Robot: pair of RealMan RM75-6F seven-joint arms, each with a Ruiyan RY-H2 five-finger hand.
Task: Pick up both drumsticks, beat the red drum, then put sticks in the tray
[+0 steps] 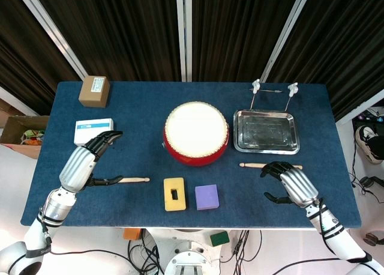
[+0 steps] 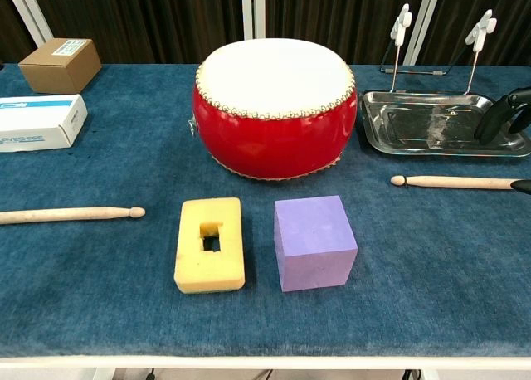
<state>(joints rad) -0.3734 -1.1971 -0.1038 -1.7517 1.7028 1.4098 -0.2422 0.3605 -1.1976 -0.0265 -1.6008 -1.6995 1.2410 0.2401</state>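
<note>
The red drum (image 1: 197,132) (image 2: 274,106) with its white skin stands mid-table. To its right lies the empty metal tray (image 1: 266,144) (image 2: 440,139). One drumstick (image 1: 135,180) (image 2: 70,215) lies flat at the front left. My left hand (image 1: 90,161) hovers open over its handle end, thumb well above the wood; the chest view does not show this hand. The other drumstick (image 1: 255,165) (image 2: 456,182) lies in front of the tray. My right hand (image 1: 288,182) is open above its handle, and its dark fingers (image 2: 502,114) show at the chest view's right edge.
A yellow sponge block (image 1: 174,194) (image 2: 209,245) and a purple cube (image 1: 207,197) (image 2: 315,241) sit in front of the drum. A white box (image 1: 93,131) (image 2: 37,123) and a brown carton (image 1: 94,90) (image 2: 60,65) stand at the left. A clip stand (image 1: 274,90) (image 2: 440,31) rises behind the tray.
</note>
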